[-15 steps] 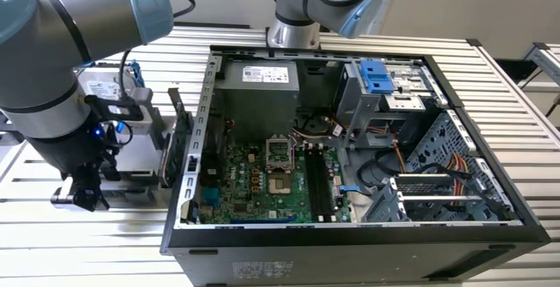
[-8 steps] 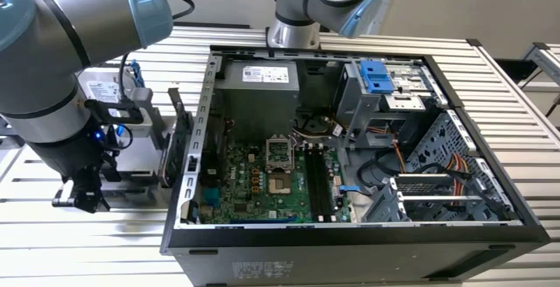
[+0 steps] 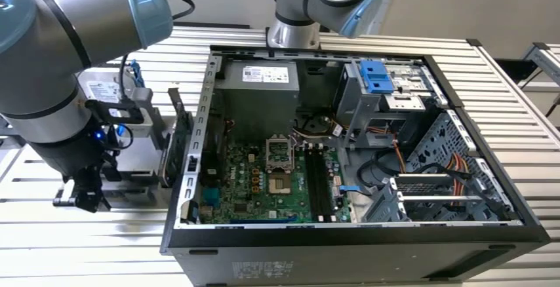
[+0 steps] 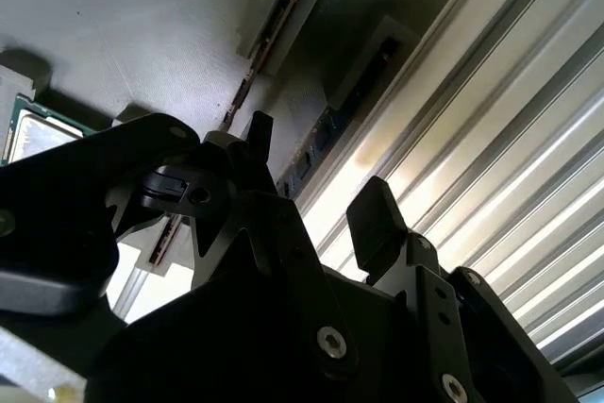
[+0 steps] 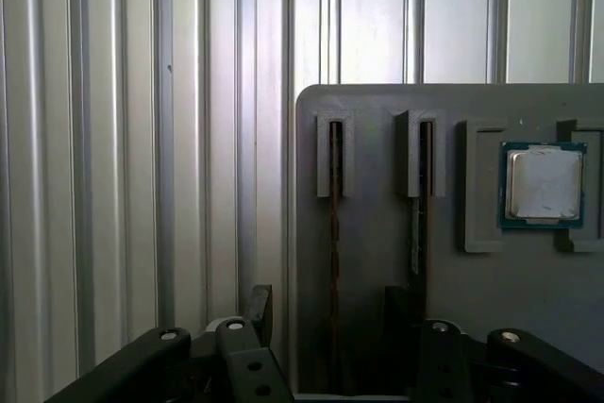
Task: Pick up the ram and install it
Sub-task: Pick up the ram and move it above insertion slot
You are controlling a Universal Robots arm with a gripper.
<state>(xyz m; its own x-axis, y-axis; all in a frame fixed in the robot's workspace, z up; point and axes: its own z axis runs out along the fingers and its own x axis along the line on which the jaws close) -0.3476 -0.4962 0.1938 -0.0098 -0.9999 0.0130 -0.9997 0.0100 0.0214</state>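
Ram stick [image 5: 333,233] stands on edge in the gray holder's [image 5: 377,110] outermost slot, directly between the claw's [image 5: 328,301] 2 fingers [image 5: 257,313], which are spread apart, 1 on each side, not pinching it; a 2nd stick [image 5: 415,224] sits just beyond 1 finger, a processor chip [image 5: 543,184] farther on

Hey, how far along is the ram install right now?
Nothing looks done yet: the ram stands on edge in its gray holder, and the motherboard's long slots look empty. In hand: the gripper is open, with a finger on each side of that ram. Left: the pick-up and the install.
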